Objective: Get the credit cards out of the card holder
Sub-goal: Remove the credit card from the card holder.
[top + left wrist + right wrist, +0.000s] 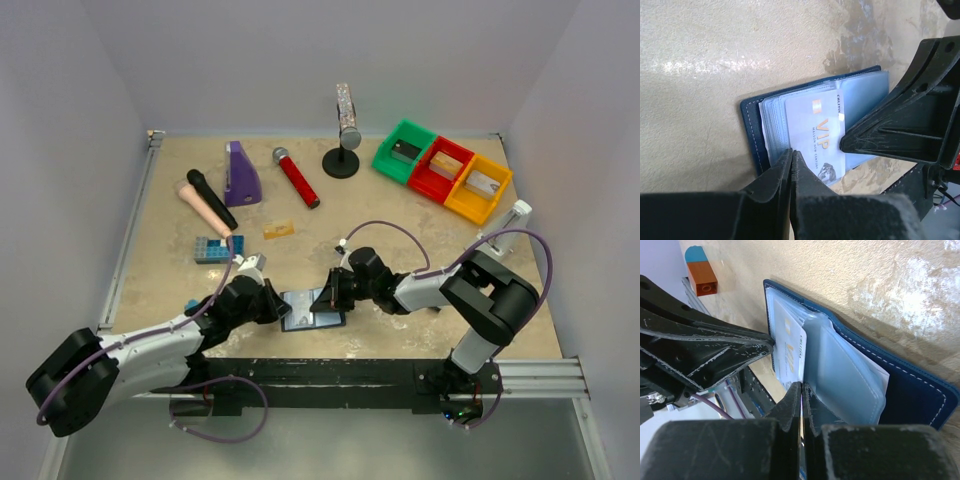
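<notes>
The card holder [312, 312] lies open by the desk's [400, 220] near edge. My left fingers [787, 162] are closed, tips at its clear sleeves [775, 125]; I cannot tell if they grip anything. My right fingers [794, 400] are pinched shut on the white card [815, 135]. If the left slips, the holder may drag along with the card. The card reads "VIP"; the smaller print includes "NEW CENTURY".
</notes>
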Available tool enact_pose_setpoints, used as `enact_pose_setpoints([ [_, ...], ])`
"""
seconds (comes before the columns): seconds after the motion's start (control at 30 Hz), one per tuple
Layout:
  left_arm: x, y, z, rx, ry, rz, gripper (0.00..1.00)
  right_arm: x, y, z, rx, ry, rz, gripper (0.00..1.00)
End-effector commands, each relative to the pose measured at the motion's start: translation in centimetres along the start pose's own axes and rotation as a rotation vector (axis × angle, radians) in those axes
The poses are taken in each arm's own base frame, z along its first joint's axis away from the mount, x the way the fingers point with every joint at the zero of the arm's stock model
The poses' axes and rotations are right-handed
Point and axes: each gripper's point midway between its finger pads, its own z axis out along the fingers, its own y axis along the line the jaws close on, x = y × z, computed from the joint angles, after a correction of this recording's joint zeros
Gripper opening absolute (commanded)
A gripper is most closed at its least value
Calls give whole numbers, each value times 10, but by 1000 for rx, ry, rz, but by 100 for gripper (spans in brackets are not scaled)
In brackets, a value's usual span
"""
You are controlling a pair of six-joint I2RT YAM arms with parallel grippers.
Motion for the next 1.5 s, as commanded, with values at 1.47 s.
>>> enact_pose_setpoints([
  [1.47,24,12,12,27,53,-44,4,-11,45,4,-243,-8,29,39],
])
